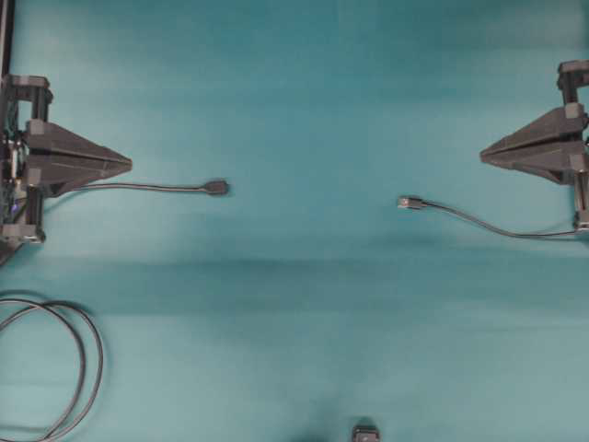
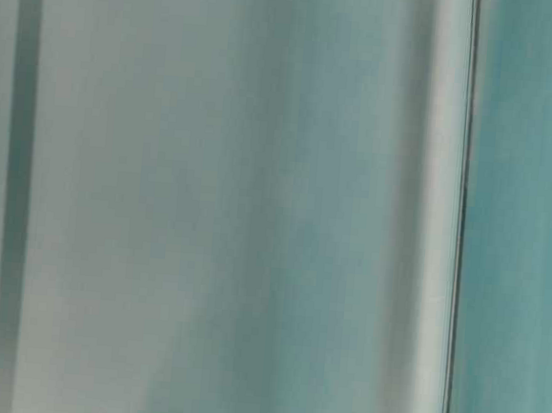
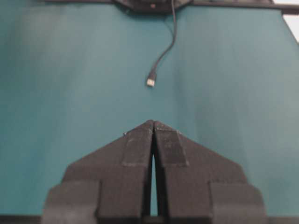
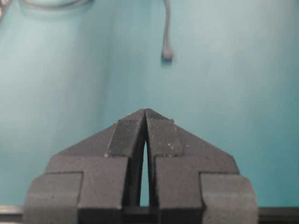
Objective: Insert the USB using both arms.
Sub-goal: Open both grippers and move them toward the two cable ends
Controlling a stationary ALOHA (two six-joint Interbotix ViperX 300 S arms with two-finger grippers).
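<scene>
The USB [image 1: 409,202], a small plug with a silvery tip on a thin dark cable, lies on the teal table right of centre; in the left wrist view the USB [image 3: 151,81] points toward the camera. Left of centre lies the blunt black socket end [image 1: 217,188] of another cable, seen far off in the right wrist view as the socket end [image 4: 167,53]. My left gripper [image 1: 129,166] is shut and empty at the left edge, its tips [image 3: 153,123] together. My right gripper [image 1: 482,154] is shut and empty at the right edge, its tips [image 4: 145,111] touching.
A coiled dark cable loop [image 1: 83,364] lies at the lower left corner. A small dark object [image 1: 365,432] sits at the bottom edge. The teal table [image 1: 304,304] is bare between the plug ends. The table-level view is a blur showing nothing usable.
</scene>
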